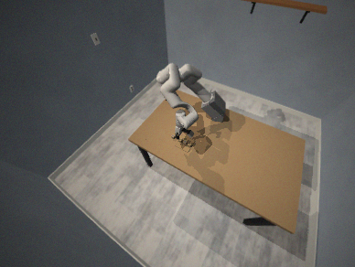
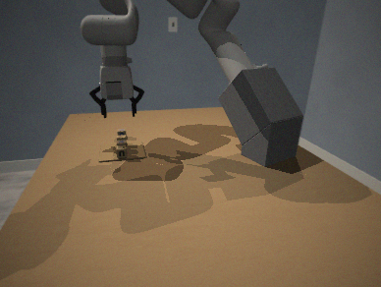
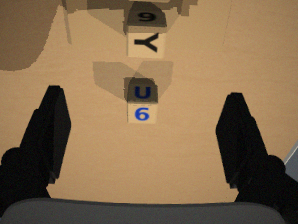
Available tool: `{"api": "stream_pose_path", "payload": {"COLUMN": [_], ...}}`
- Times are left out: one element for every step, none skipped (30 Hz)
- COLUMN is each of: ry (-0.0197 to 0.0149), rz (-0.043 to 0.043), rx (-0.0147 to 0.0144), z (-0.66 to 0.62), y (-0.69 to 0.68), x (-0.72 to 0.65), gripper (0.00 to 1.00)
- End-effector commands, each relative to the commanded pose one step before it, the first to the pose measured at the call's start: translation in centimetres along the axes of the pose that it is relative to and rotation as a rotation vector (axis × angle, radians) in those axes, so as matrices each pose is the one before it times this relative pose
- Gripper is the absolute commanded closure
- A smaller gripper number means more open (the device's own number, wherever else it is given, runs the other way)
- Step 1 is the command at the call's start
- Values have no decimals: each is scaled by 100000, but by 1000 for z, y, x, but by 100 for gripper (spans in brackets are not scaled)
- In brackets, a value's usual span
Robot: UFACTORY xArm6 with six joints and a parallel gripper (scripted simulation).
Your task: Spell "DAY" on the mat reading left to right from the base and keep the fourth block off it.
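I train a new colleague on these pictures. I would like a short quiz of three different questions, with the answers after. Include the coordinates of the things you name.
1. Choose one. What colour is the letter Y on its block (image 3: 146, 44)?
a) blue
b) black
c) red

2. True or false: In the wrist view, the block with the blue U (image 3: 142, 102) is between the fingers of a shut gripper (image 1: 183, 136) (image 2: 119, 116) (image 3: 144, 108).

3. Fill in the missing word: In the exterior view, the fingertips are ____ the mat (image 2: 108, 160), with a gap between them and it.

Key: 1. b; 2. false (the gripper is open and holds nothing); 3. above
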State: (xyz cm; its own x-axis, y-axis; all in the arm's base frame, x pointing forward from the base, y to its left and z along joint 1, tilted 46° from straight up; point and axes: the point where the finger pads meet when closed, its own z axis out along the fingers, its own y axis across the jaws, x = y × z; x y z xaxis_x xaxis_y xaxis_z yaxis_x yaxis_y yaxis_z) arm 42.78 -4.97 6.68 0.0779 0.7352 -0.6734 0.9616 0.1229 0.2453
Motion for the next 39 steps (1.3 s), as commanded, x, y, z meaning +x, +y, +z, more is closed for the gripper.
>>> {"api": "stream_pose_path", "payload": {"ry": [67,0,0,0,0,0,0,0,0,0,0,0,0,0,-1,-1,0,1,-1,1,-1,1,1,0,0,0,0,0,0,0,0,0,0,0,-1,-1,0,1,-1], "rz": [86,0,0,0,0,0,0,0,0,0,0,0,0,0,0,0,0,0,0,0,0,0,0,0,0,0,0,0,0,0,0,0,0,0,0,1,0,0,0], "rx": [-249,0,0,0,0,0,0,0,0,0,0,0,0,0,0,-1,0,1,-1,1,-1,0,1,0,0,0,0,0,0,0,0,0,0,0,0,-1,0,1,-1], "z": [-125,0,0,0,0,0,0,0,0,0,0,0,-3,-17,-44,-79,-120,-166,-215,-263,-312,-357,-398,-436,-467,-491,0,0,-507,-516,-516,-506,-487,-458,-421,-377,-325,-269,-212], "y": [100,0,0,0,0,0,0,0,0,0,0,0,0,0,0,0,0,-1,0,0,0,0,0,0,0,0,0,0,0,0,0,0,0,0,0,0,0,0,0], "x": [16,0,0,0,0,0,0,0,0,0,0,0,0,0,0,0,0,0,0,0,0,0,0,0,0,0,0,0,0,0,0,0,0,0,0,0,0,0,0], "gripper": [0,0,0,0,0,0,0,0,0,0,0,0,0,0,0,0,0,0,0,0,0,0,0,0,0,0,0,0,0,0,0,0,0,0,0,0,0,0,0]}}
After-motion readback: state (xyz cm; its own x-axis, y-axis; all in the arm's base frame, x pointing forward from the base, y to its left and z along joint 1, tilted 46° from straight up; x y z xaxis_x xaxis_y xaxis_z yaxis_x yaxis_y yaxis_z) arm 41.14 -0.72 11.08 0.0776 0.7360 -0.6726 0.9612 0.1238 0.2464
